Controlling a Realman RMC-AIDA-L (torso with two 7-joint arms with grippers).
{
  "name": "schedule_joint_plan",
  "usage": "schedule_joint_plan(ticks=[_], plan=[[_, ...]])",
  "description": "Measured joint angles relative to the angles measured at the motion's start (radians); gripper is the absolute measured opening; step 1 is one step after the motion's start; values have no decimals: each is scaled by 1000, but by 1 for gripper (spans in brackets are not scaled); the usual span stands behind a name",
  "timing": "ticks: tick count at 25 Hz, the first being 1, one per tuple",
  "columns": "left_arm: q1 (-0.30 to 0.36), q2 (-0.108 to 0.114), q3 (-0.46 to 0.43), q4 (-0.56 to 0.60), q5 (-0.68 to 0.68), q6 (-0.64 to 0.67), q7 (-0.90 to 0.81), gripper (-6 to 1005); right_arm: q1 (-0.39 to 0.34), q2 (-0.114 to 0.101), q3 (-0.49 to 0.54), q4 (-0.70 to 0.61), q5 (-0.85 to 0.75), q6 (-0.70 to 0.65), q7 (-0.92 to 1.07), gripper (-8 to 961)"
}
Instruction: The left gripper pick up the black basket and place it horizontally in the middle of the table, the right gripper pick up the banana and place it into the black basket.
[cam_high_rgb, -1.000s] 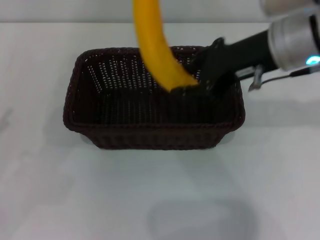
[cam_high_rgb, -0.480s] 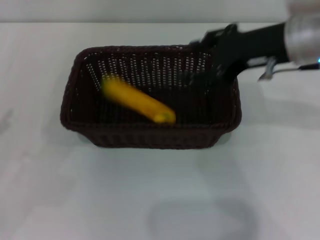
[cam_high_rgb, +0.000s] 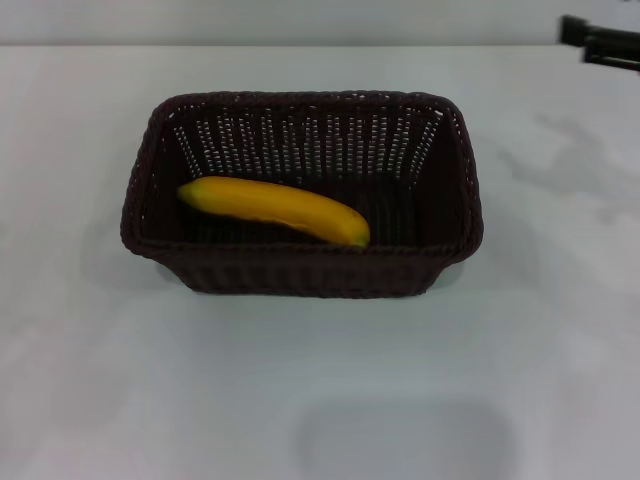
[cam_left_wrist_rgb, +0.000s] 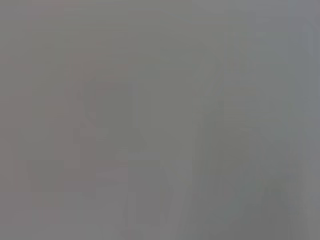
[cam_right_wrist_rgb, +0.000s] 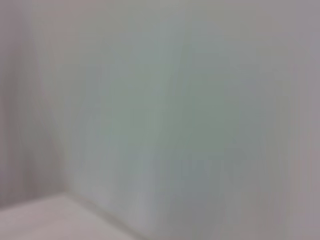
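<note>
One black basket (cam_high_rgb: 300, 195) sits roughly mid-bench with its long side running left to right, and one banana (cam_high_rgb: 272, 208) lies inside on its floor — stretched along the length, the left end near the left wall and the darker tip just short of the front wall. Nothing else is in the basket, and nothing sits over it or leans on its rim. The white bench (cam_high_rgb: 320, 380) around it carries only soft shadows, including a faint rounded one near the front edge. The right tool (cam_high_rgb: 600, 42) barely pokes in at the far right corner of the head view, well apart from the basket — only a dark sliver shows, so can't tell if it's spread or pressed together. The left tool shows nowhere, and both wrist views show plain blurry grey.
</note>
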Motion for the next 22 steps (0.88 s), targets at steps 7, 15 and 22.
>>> schedule_joint_plan(ticks=[7,15,22], plan=[[20,1,-104,-103,0,5,41,869,0,0,85,-404,284,-12,-382,859],[73,-15,-190,-169,-6,27,96,869,-1,7,11,-707,594,14,-759,857],[78,-18,-216,-343,-25,63,331,868,17,18,-62,-884,789,-10,-993,857]])
